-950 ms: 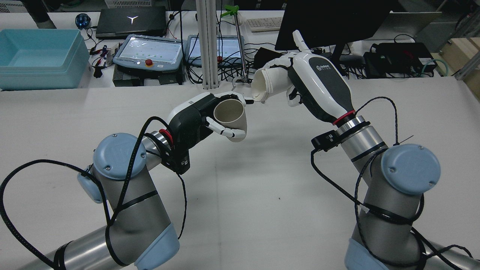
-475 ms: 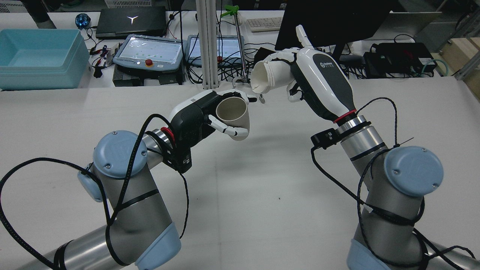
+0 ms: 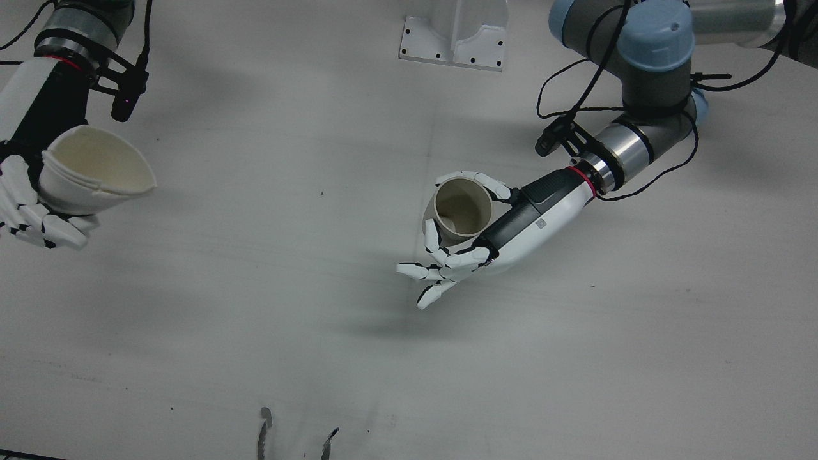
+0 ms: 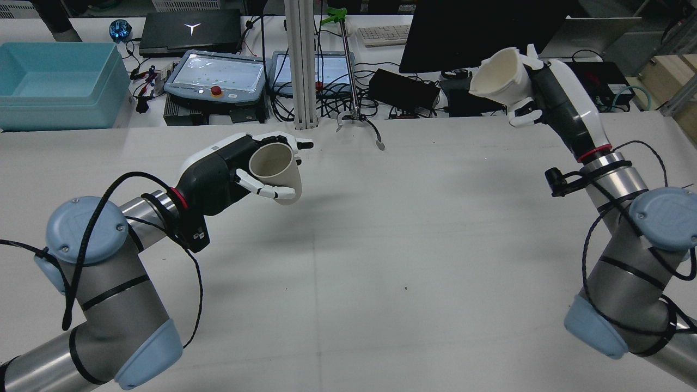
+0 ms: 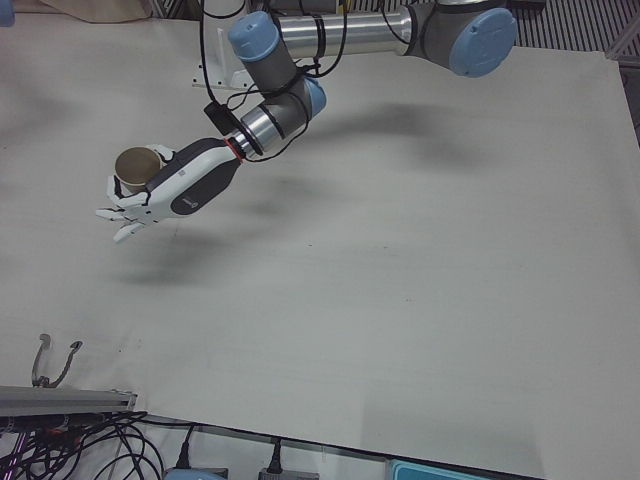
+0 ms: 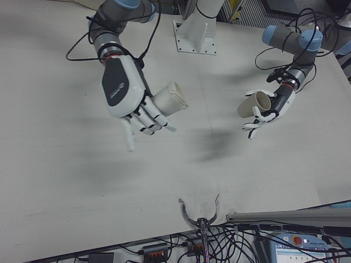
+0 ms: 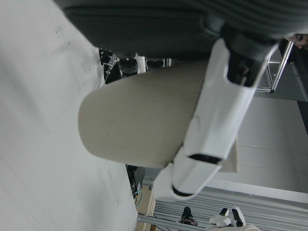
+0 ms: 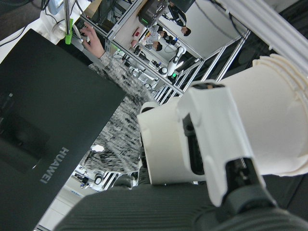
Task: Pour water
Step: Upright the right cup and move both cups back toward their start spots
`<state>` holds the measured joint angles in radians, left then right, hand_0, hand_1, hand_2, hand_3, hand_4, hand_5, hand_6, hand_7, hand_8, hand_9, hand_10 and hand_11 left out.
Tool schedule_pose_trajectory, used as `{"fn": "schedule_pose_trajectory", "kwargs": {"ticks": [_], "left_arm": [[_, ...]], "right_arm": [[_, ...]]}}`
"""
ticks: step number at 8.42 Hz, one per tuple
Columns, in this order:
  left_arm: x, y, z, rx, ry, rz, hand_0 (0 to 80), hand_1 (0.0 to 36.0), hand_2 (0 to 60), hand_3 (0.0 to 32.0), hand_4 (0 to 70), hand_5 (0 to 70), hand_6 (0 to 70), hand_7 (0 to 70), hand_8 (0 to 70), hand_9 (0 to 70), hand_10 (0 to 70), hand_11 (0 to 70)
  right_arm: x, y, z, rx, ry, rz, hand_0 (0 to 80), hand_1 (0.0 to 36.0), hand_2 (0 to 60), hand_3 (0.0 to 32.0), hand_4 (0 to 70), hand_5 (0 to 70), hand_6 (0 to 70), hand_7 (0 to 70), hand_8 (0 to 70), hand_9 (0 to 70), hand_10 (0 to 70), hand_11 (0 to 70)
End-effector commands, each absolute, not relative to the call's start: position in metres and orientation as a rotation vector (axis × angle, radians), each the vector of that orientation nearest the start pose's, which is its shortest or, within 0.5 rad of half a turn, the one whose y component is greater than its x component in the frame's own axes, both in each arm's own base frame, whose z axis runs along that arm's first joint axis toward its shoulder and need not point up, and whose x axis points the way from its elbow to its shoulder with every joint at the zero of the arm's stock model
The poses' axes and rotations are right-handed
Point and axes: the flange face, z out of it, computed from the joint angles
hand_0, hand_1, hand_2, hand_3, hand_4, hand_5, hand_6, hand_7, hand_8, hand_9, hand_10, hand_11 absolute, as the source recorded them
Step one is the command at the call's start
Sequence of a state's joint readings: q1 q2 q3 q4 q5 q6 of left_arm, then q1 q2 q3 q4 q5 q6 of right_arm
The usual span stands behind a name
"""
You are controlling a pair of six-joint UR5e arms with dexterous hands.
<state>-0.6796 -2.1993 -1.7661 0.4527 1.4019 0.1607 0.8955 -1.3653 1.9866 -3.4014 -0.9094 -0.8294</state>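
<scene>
— Where are the cups?
— The left hand [image 3: 492, 239] holds the beige cup [image 3: 461, 211] above the worktop [image 3: 319, 332] near centre, fingers [image 3: 441, 265] wrapped around it. The interior looks empty, though dim.
— And the other?
— The white ribbed cup [image 3: 96, 172], at nine o'clock, is clamped in the right hand [image 3: 29, 211], rim squashed.

Beige cup [image 4: 275, 170], white cup [image 4: 500, 73], blk/white hands, teal bin [image 4: 57, 84]

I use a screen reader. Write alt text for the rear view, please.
Two robot arms each hold a paper cup, far apart above a white table: the left hand holds a beige cup, the right hand a white cup.
</scene>
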Motion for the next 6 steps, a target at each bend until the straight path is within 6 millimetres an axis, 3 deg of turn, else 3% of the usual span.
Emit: {"fn": "schedule_pose_trajectory", "kwargs": {"ticks": [1,2,3,4,5,6], "left_arm": [[0.312,-0.523,0.377,-0.617,2.15,-1.486,80.0,36.0,60.0,0.0,54.7,70.0,20.1,19.3,6.0,3.6,8.3,16.2],[0.282,-0.524,0.41,-0.572,2.158,-1.521,80.0,36.0,60.0,0.0,53.7,70.0,19.5,18.8,5.8,3.4,8.2,16.1],[0.262,-0.528,0.436,-0.531,2.164,-1.545,80.0,36.0,60.0,0.0,53.5,70.0,19.1,18.5,5.7,3.3,8.3,16.2],[0.255,-0.522,0.473,-0.508,2.155,-1.55,80.0,36.0,60.0,0.0,54.4,70.0,19.3,19.0,5.8,3.7,8.5,16.5],[0.251,-0.519,0.509,-0.484,2.147,-1.556,80.0,36.0,60.0,0.0,54.5,70.0,19.3,18.9,6.0,3.9,8.7,16.8],[0.248,-0.517,0.523,-0.443,2.15,-1.539,80.0,36.0,60.0,0.0,54.4,70.0,19.0,18.7,6.0,4.1,9.0,17.3]], "right_arm": [[-0.039,-0.55,0.521,-0.522,2.667,-1.988,80.0,36.0,60.0,0.0,13.8,20.4,45.3,60.6,36.6,49.5,0.0,0.0],[-0.031,-0.55,0.607,-0.326,2.634,-1.984,80.0,36.0,60.0,0.0,10.0,20.3,45.6,60.3,38.8,51.9,0.0,0.0],[-0.028,-0.542,0.701,-0.203,2.558,-2.027,80.0,36.0,60.0,0.0,19.9,20.4,51.0,67.7,41.2,54.9,0.0,0.0],[-0.022,-0.525,0.773,-0.179,2.544,-2.032,80.0,36.0,60.0,0.0,31.2,20.6,55.8,70.0,42.7,56.6,0.0,0.0],[-0.017,-0.505,0.832,-0.184,2.521,-2.077,80.0,36.0,60.0,0.0,27.6,20.6,52.8,70.0,42.0,55.4,0.0,0.0],[-0.013,-0.491,0.868,-0.19,2.505,-2.109,80.0,36.0,60.0,0.0,32.1,20.7,54.5,70.0,43.0,56.8,0.0,0.0]]}}
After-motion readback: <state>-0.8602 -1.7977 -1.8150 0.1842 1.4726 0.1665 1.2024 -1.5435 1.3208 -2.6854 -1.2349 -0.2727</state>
